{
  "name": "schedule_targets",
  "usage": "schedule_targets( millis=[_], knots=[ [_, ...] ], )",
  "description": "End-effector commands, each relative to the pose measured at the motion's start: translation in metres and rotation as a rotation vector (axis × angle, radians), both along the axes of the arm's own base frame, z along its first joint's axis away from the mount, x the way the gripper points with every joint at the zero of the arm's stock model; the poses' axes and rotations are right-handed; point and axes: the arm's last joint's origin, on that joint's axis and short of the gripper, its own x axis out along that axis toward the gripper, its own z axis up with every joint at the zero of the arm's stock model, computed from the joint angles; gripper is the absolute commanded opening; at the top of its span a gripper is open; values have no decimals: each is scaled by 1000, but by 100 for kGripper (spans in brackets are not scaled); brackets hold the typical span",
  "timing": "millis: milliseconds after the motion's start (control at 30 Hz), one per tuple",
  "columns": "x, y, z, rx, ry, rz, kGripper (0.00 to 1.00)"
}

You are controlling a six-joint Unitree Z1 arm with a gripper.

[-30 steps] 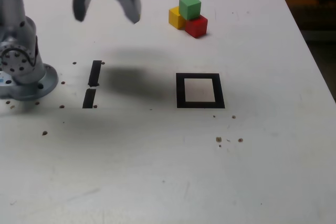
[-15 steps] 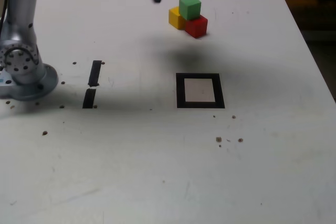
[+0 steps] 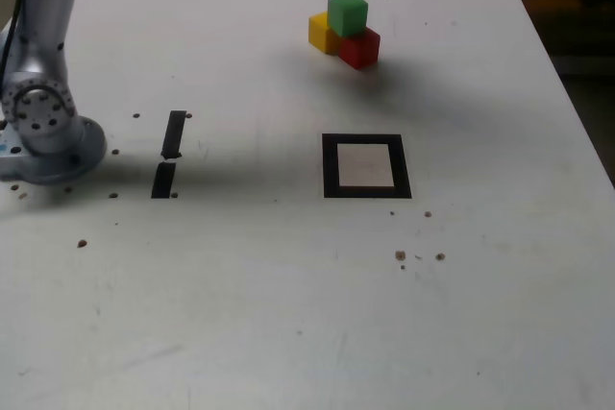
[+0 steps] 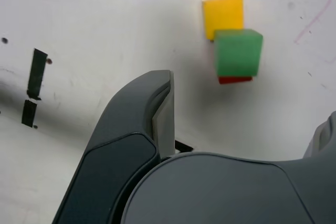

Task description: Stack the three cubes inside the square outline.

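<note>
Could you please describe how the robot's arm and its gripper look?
The wrist view shows a dark grey gripper with one curved, hook-like jaw, smooth panels, thin seam lines and a flat, paler inner pad. In the exterior view, the blue-grey metallic arm has a round base, dark dots around its joint and a thin black cable.

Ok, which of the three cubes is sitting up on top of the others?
The green cube: it rests raised on the red cube and yellow cube, which both sit on the table.
</note>
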Motion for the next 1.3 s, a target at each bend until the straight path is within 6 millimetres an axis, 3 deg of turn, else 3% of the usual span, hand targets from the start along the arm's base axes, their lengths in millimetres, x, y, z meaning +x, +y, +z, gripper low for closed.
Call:
schedule_targets(
  millis=[0, 500, 867, 1133, 1267],
  knots=[
    [0, 4, -6, -10, 23, 12, 97],
    [22, 31, -57, -36, 123, 69, 92],
    [32, 41, -81, -68, 125, 94, 85],
    [31, 56, -96, -89, 134, 131, 78],
    [30, 58, -99, -94, 131, 139, 68]
  ],
)
